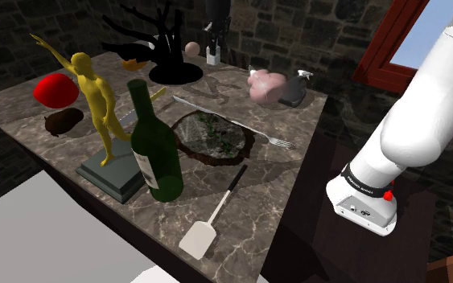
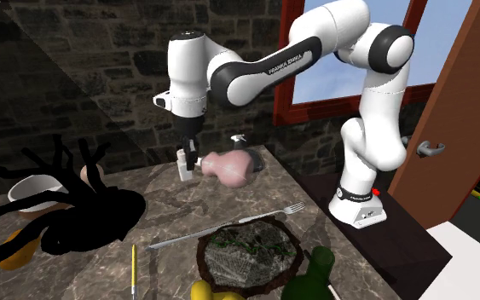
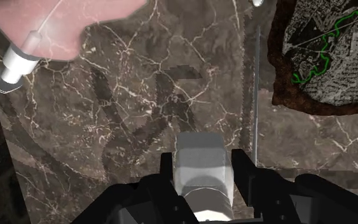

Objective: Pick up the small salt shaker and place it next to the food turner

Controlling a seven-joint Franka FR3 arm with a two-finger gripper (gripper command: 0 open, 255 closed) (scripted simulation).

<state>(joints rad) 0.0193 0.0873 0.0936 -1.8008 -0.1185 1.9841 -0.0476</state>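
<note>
At the far edge of the marble tabletop (image 1: pixel 269 173), the black end effector (image 1: pixel 214 44) is closed around the small white salt shaker (image 1: pixel 213 56). In the wrist view its two fingers (image 3: pixel 240 175) press against the shaker's sides. I cannot tell whether the shaker's base touches the stone.

In the shoulder view the shaker stands at 12 o'clock from a round dark slab (image 1: pixel 212 137). A black branching stand (image 1: pixel 164 48) is just beside it at 9 o'clock, and a pink lump (image 1: pixel 265 86) lies near it at 4 o'clock. A long knife (image 1: pixel 208 112) lies between the shaker and the slab, and a fork (image 1: pixel 279 141) rests at the slab's 3 o'clock.

The food turner (image 1: pixel 212 217) lies at 6 o'clock from the slab, well apart from the shaker. Its white blade is near the tabletop's front edge and its black handle points toward 1 o'clock. A green bottle (image 1: pixel 154 149) stands upright at the turner's 10 o'clock, and a yellow figurine (image 1: pixel 97 96) on a grey base stands at the bottle's 9 o'clock.
</note>
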